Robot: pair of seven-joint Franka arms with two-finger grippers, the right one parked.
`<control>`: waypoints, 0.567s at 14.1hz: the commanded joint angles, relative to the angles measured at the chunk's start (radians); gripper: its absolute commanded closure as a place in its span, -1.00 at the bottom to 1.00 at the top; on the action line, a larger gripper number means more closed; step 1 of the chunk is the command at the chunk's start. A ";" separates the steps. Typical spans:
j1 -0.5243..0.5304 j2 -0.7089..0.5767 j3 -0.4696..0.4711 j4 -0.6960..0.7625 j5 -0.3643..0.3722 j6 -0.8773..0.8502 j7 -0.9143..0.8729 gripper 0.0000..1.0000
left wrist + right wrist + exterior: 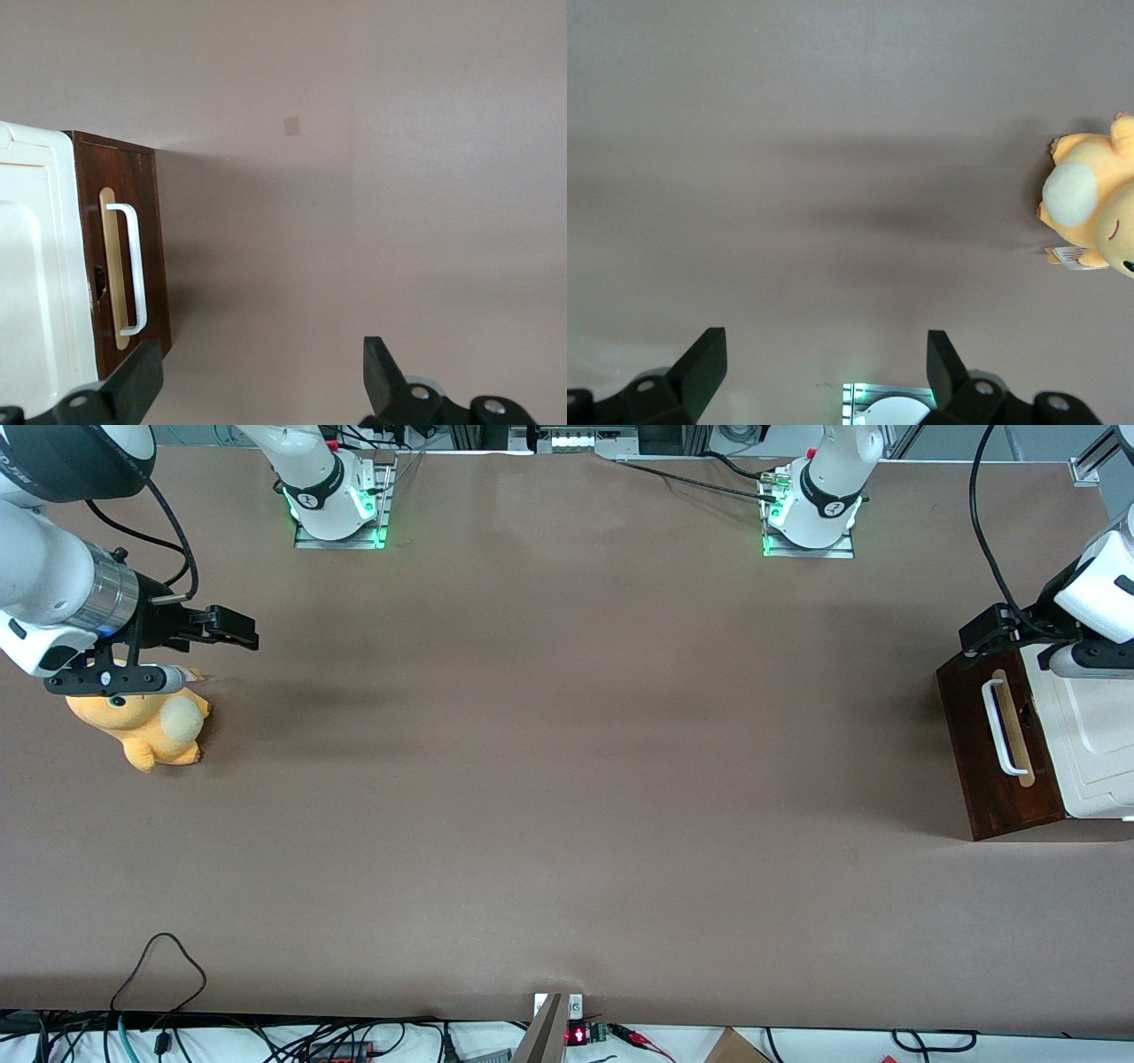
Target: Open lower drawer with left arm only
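so the lower drawer (997, 748) sits at the working arm's end of the table, dark brown wooden front with a white bar handle (1000, 726) on a light tan strip (1015, 731), under the cream-white cabinet top (1085, 731). it looks fully shut, front flush with the cabinet.

the left arm's gripper (263, 381) hangs above the table just beside the cabinet, a bit farther from the front camera than the handle and not touching it. its fingers (142, 376) are spread wide with nothing between them.

handling-wise i'd guess the wood front is stiff and the drawer slides with a bit of friction. the cabinet looks small, so a hard yank could probably drag the whole box. the handle is the obvious grab spot: a rigid thin bar, likely smooth, standing off the strip enough to get a finger in. i'd pinch it near the middle so the pull stays straight.
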 commanded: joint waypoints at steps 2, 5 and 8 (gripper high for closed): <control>0.007 -0.002 -0.001 0.033 -0.023 -0.077 0.017 -1.00; 0.007 0.007 -0.001 0.055 -0.020 -0.077 0.013 -1.00; 0.007 0.009 0.000 0.041 -0.030 -0.080 0.020 -1.00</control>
